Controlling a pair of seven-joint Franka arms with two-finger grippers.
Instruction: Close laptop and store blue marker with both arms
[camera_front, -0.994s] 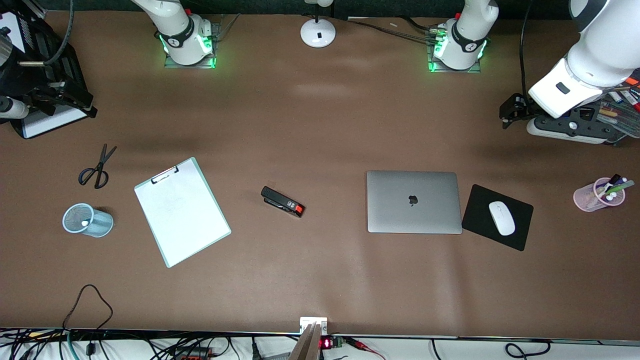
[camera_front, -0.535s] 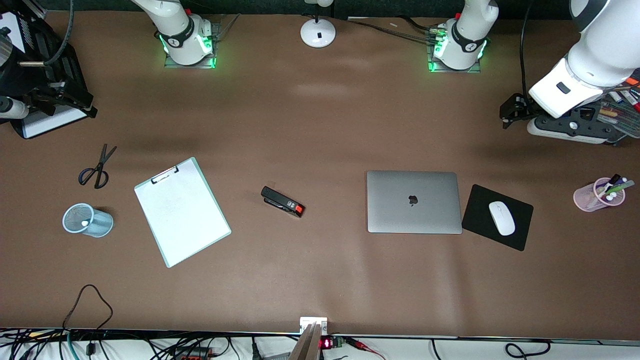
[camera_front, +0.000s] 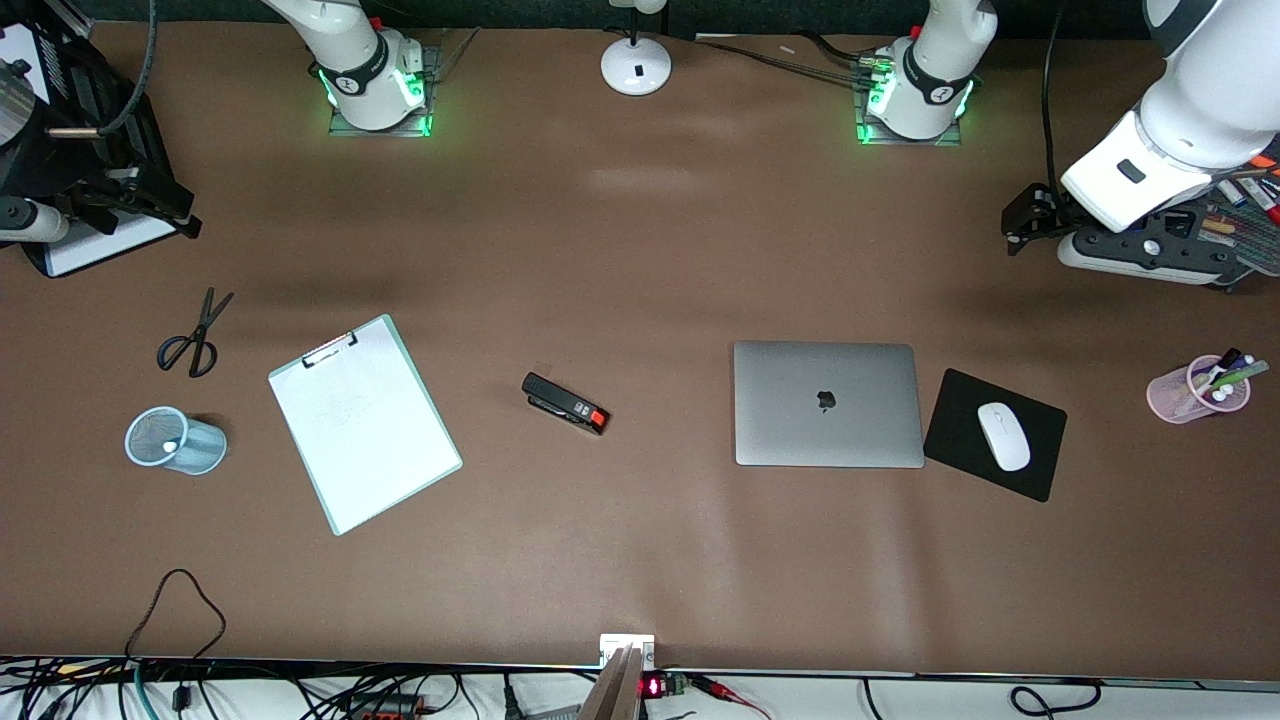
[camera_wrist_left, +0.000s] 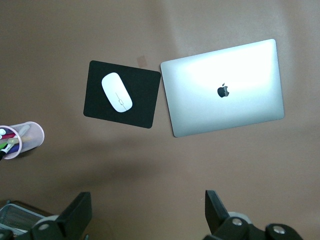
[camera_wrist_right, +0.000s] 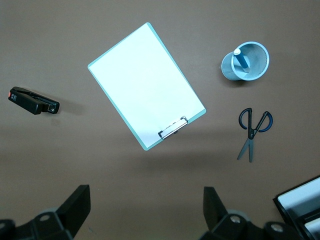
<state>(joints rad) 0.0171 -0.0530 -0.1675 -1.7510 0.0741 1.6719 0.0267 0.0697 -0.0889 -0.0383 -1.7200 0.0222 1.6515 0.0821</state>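
Note:
The laptop lies shut on the table, lid up with its dark logo; it also shows in the left wrist view. The blue marker stands in a light blue mesh cup toward the right arm's end, white end up. My left gripper is open and empty, high over the left arm's end of the table. My right gripper is open and empty, high over the right arm's end.
A black mousepad with a white mouse lies beside the laptop. A pink cup holds pens. A stapler, a clipboard and scissors lie toward the right arm's end. A lamp base stands between the arm bases.
The right hand has drifted very slightly toward the middle of the table. Nothing on the table has moved.

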